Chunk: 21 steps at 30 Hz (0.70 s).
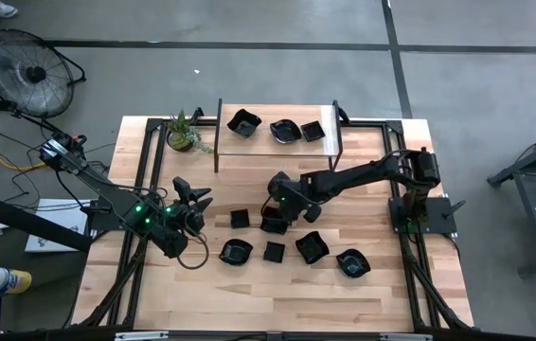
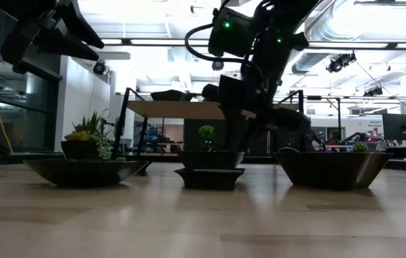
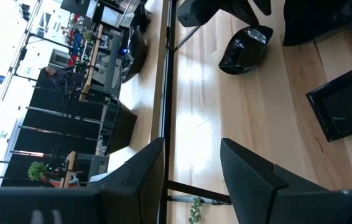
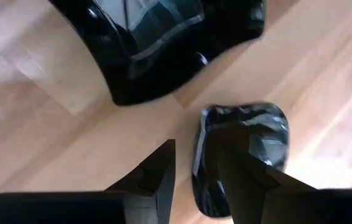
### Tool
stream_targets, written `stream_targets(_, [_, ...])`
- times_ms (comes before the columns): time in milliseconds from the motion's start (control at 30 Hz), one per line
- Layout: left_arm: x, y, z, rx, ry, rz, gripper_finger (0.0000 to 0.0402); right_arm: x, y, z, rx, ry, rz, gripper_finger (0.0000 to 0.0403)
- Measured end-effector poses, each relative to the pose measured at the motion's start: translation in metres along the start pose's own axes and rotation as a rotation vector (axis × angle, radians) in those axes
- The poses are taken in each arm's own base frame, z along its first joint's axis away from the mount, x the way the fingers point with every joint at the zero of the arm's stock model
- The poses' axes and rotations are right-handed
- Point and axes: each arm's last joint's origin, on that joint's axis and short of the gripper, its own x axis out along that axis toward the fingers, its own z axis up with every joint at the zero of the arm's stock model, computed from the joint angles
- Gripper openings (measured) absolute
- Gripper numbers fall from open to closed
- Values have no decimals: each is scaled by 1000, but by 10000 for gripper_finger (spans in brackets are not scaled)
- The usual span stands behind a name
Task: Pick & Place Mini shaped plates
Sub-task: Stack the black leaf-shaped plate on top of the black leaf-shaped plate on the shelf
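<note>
Right hand point(image 4: 194, 171) straddles small plate point(image 4: 241, 155) rim, part-open; close squarely before lifting. Left hand point(image 3: 191, 168) part-open, empty, above tabletop point(image 1: 249, 284).

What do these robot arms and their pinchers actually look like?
Both arms are dark, jointed and slim, with small green lights glowing near the wrists. The left gripper and right gripper each end in two flat, black, wedge-shaped fingers. Black cables loop along the left arm.
</note>
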Motion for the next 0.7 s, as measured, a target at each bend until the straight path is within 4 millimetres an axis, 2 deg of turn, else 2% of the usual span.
stream_targets(267, [0, 0, 0, 0, 0, -3, 152, 4, -6, -2, 25, -26, -26, 112])
stream_targets(700, [0, 0, 0, 0, 0, -7, 152, 7, -7, -5, 10, -43, 3, 112])
